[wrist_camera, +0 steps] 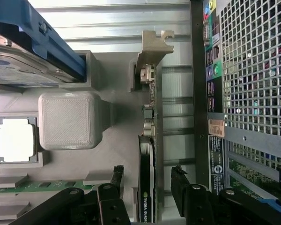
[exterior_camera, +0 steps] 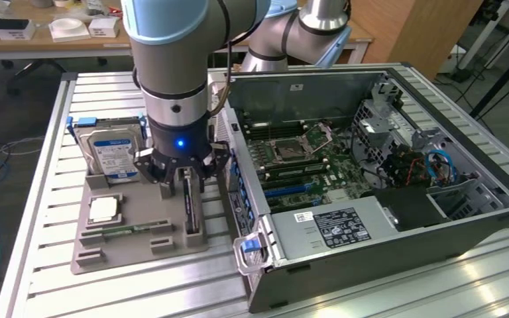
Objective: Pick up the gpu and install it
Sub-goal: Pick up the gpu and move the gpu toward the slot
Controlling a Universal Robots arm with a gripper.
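The gpu (exterior_camera: 191, 209) (wrist_camera: 146, 187), a thin, flat, dark rectangular expansion card, stands on its long edge in a narrow slot of the grey plastic parts tray (exterior_camera: 104, 250) on the slatted metal counter (exterior_camera: 51, 132). Its upward-facing edge bears an NVIDIA Quadro marking. A pale metal bracket (wrist_camera: 152, 54) with a bent tab closes one end. In the exterior view the card sits at the tray's right side, just beside the open black computer case (exterior_camera: 387, 255) and parallel to its wall. The black pincer (wrist_camera: 147, 169) straddles it with jaws spread, neither finger touching the card.
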